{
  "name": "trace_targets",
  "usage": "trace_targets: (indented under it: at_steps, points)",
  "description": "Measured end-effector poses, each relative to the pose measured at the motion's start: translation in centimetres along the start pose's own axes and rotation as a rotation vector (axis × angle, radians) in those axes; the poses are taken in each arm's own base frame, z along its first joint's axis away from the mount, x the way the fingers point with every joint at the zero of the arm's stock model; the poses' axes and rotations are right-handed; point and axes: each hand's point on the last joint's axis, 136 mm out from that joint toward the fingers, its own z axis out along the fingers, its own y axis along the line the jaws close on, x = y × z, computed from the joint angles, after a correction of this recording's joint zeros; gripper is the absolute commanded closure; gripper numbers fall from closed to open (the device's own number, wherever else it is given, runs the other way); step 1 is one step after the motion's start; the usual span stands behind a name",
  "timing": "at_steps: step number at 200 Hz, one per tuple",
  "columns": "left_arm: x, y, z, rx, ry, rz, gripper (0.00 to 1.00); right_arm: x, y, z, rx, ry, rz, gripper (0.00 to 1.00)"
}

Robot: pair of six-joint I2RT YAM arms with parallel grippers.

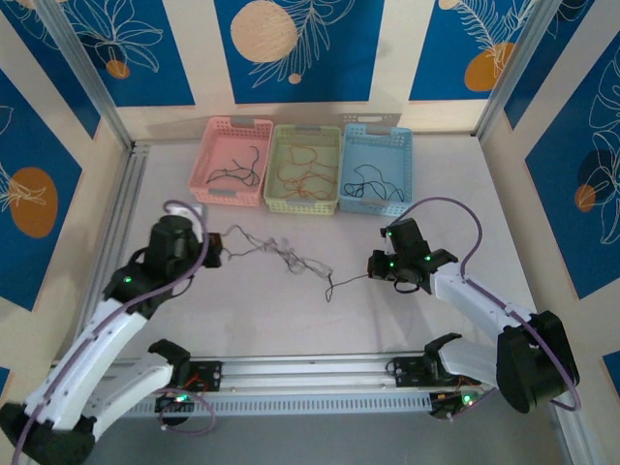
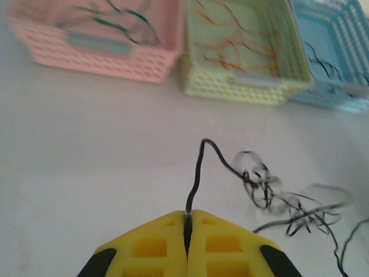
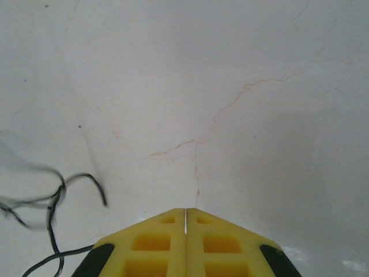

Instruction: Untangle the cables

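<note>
The left tool [image 2: 187, 226] is seen clamped tight on a black cable [image 2: 199, 167], which rises out of the seam between the yellow halves and curves right into the tangle [image 2: 268, 193]. The right tool [image 3: 185, 222] is pressed shut as well. A dark strand is seen running up to it in the top view, but whether that strand is actually gripped cannot be told (at the wrist it passes low on the left, beside the yellow body). The tangle is spread on the worktop [image 1: 291, 329] between the two tools. Cables are also seen lying in the pink basket [image 1: 218, 131], the pale green basket [image 1: 283, 136] and the blue basket [image 1: 402, 145] at the far edge.

Trouble is most likely from a straight pull. The loops are bunched closely, so the knot could be drawn tighter rather than opened. The cable is held partway along, and it could be slipped free under load. If nothing is held on the right, the whole bundle would simply be dragged along the worktop. A sharp tug could also kink so thin a wire.
</note>
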Motion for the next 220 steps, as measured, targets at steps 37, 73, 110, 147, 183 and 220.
trace_targets:
  at_steps: [37,73,110,147,183,220]
  points:
    - [-1.2,3.5,-3.9,-0.164,-0.022,0.058,1.00,-0.3,-0.4,0.0,0.009,-0.007,0.025,1.00]
    - [-1.4,5.9,-6.1,-0.308,-0.014,0.147,1.00,-0.4,-0.7,-0.1,0.013,-0.012,0.042,1.00]
    - [-2.5,7.8,-7.9,-0.429,-0.031,0.209,1.00,-0.5,-0.8,-0.1,0.015,-0.014,0.057,1.00]
    - [-3.1,8.9,-8.7,-0.500,-0.039,0.254,1.00,-0.6,-0.9,-0.3,0.013,-0.024,0.069,1.00]
    - [-3.5,10.1,-9.2,-0.564,-0.039,0.280,1.00,-0.5,-1.2,-0.7,0.008,-0.044,0.081,1.00]
    - [-3.3,10.5,-8.6,-0.572,-0.007,0.264,1.00,-0.6,-1.5,-1.4,0.002,-0.073,0.102,1.00]
